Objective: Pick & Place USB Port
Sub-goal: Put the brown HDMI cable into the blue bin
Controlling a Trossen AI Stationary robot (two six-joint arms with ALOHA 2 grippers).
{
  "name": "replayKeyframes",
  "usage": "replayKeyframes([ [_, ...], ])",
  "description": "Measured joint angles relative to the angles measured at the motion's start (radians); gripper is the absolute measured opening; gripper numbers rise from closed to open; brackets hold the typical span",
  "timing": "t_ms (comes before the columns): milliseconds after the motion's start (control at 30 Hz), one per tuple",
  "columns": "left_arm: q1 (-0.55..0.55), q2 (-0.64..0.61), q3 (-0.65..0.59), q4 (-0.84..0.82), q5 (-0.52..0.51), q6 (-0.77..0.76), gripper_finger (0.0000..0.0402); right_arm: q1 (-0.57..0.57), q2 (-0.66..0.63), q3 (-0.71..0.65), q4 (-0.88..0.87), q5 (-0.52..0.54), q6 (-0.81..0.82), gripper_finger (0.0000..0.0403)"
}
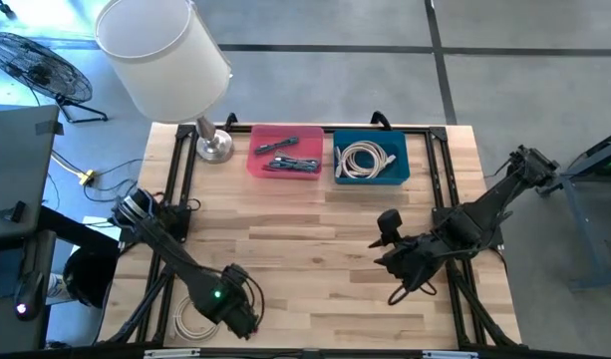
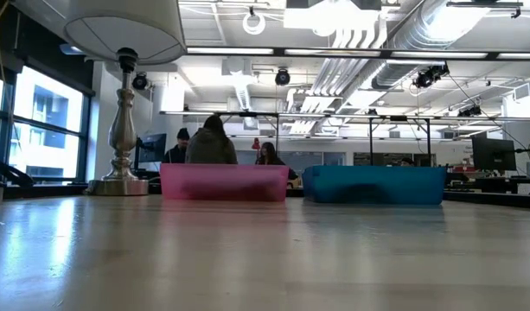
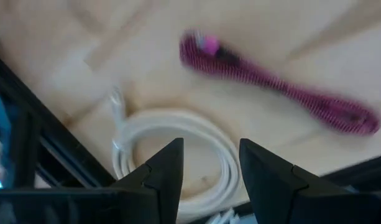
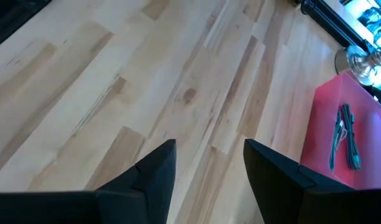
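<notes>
A coiled white cable lies flat on the table near its near-left corner, and it also shows as the white coil from above. Beside it lies a magenta braided cable, seen only in the left wrist view. My left gripper hovers open over the white coil, with its fingers apart above the loop; from above, my left gripper is at the near edge. My right gripper is open over bare wood right of centre.
A pink bin holding dark cables and a blue bin holding white cables stand side by side at the far edge. A lamp base stands left of the pink bin, its shade overhanging. Bare wood spans the table's middle.
</notes>
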Motion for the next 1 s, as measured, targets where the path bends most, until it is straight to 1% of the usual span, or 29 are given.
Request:
replayKeyframes([
  [100, -0.017, 0.043, 0.000, 0.047, 0.069, -0.020, 0.0151, 0.017, 0.000, 0.000, -0.007, 0.005, 0.004, 0.0181],
  [233, -0.039, 0.082, 0.001, 0.101, 0.105, -0.030, 0.0151, 0.032, 0.000, 0.000, -0.006, 0.011, 0.004, 0.0181],
  [300, -0.045, 0.096, 0.000, 0.097, 0.126, -0.030, 0.0151, 0.034, 0.000, 0.000, -0.006, 0.011, 0.004, 0.0181],
  [433, -0.056, 0.115, 0.001, 0.088, 0.263, -0.036, 0.0151, 0.034, 0.000, 0.000, -0.006, 0.012, 0.004, 0.0181],
  [500, -0.065, 0.123, 0.001, 0.086, 0.316, -0.046, 0.0151, 0.034, 0.000, 0.000, -0.006, 0.012, 0.009, 0.0181],
  [567, -0.074, 0.127, 0.001, 0.087, 0.310, -0.055, 0.0151, 0.034, 0.000, 0.000, -0.005, 0.012, 0.015, 0.0181],
  [733, -0.077, 0.127, 0.001, 0.123, 0.243, -0.074, 0.0151, 0.034, 0.000, 0.000, -0.005, 0.010, 0.034, 0.0181],
  [1000, -0.077, 0.146, 0.003, 0.187, 0.237, -0.073, 0.0151, 0.040, 0.000, 0.000, -0.006, 0.003, 0.053, 0.0181],
])
